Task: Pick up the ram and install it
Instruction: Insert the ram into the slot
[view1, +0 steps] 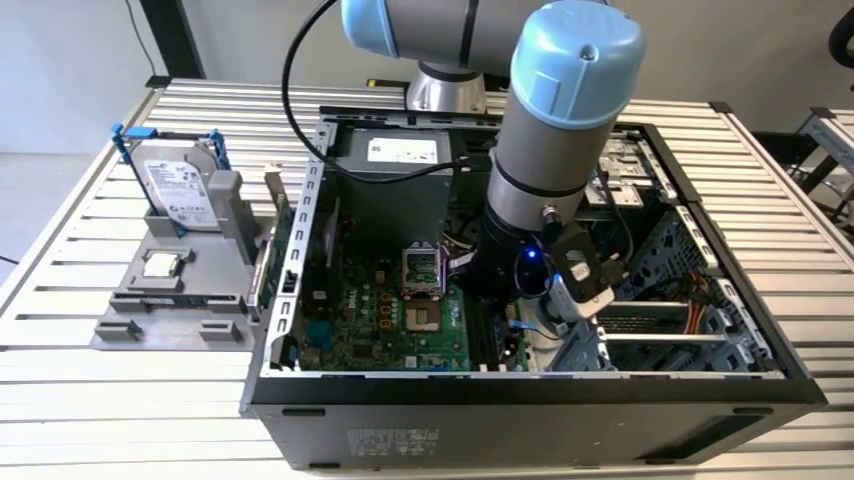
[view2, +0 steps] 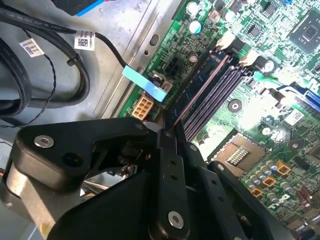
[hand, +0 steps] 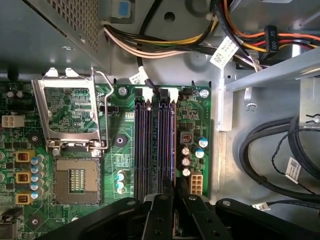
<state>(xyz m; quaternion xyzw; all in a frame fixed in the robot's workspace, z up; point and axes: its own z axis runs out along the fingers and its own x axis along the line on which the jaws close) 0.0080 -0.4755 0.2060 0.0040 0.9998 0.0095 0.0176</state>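
The exterior view takes in the open computer case (view1: 287, 300) on the bench (view1: 80, 400), with the arm reaching inside. Both wrist views show the gripper (hand: 175, 197) closed narrow on the ram (hand: 165, 145), which sits edge-on in the motherboard's slot bank, its long axis along the slots.

the ram (hand: 166, 145) stands on edge in a motherboard slot, dark and narrow.
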